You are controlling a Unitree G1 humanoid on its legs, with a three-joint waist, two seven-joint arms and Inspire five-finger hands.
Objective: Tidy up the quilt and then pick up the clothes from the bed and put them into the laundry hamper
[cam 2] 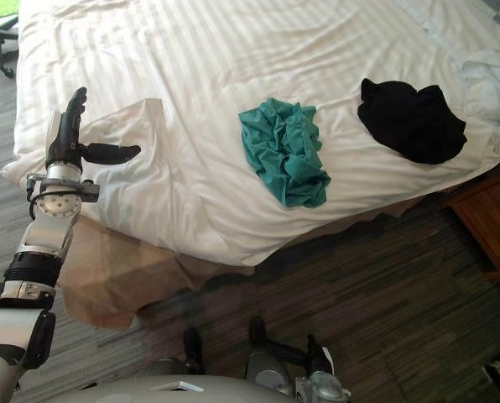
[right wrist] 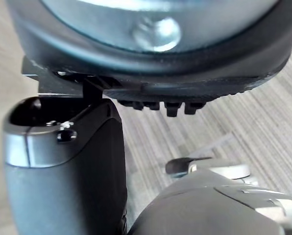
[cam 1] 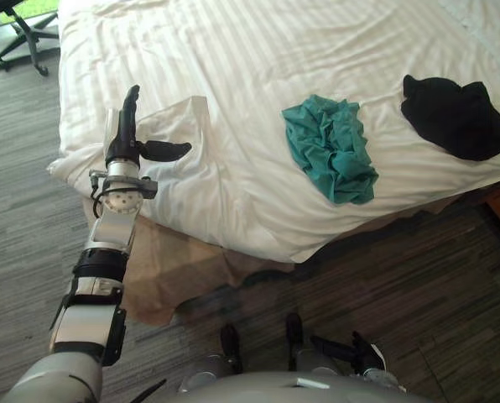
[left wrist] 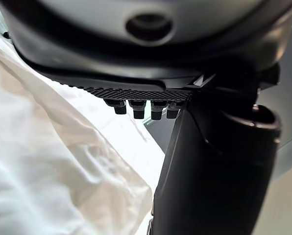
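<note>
A white striped quilt covers the bed, and its near-left corner lies folded back on top. My left hand is held over that corner, open, with straight fingers pointing up the bed and the thumb spread toward the fold. The left wrist view shows the same hand just above rumpled white quilt. A crumpled teal garment lies near the bed's front edge. A black garment lies to its right. My right hand hangs open over the carpet, holding nothing.
A beige bed skirt hangs below the quilt's near edge. A black office chair stands at the far left. A wooden nightstand sits at the bed's right. Grey carpet runs along the front.
</note>
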